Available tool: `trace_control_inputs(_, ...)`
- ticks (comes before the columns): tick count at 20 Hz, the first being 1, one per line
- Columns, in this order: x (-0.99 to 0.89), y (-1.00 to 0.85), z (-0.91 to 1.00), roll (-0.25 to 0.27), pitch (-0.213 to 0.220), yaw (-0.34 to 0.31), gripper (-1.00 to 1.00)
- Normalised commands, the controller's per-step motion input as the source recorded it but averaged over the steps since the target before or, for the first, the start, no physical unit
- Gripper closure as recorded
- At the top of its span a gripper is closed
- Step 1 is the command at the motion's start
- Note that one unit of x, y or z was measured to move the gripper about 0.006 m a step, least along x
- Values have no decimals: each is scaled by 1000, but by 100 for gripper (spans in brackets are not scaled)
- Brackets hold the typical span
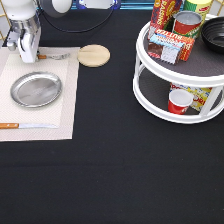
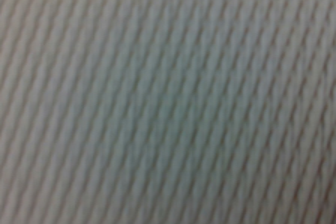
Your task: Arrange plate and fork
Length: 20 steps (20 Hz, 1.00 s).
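While the plate [image 1: 36,89] lay on the placemat [image 1: 67,107], the gripper [image 1: 29,56] stood low over the fork [image 1: 54,56] at the mat's far edge; its grip could not be told, and the fork step seemed in hand.

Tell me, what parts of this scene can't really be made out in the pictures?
- Exterior view: the gripper hangs over the fork, hiding most of its handle; whether the jaws are open or shut does not show.
- Exterior view: the knife handle is cut off by the left edge.
- Exterior view: the black bowl runs off the right edge.
- Wrist view: only ribbed placemat weave, too close to show the fork or plate.
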Motion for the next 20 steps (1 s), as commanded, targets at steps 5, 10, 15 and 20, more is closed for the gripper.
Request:
trace_control_inputs(5,135,-169,-75,17,80,-153,100)
trace_control_inputs(10,246,1,-34,15,105,-118,-100)
trace_control_inputs(15,121,263,461,0,104,6,-100)
trace_control_inputs(20,151,608,955,-42,133,143,-100)
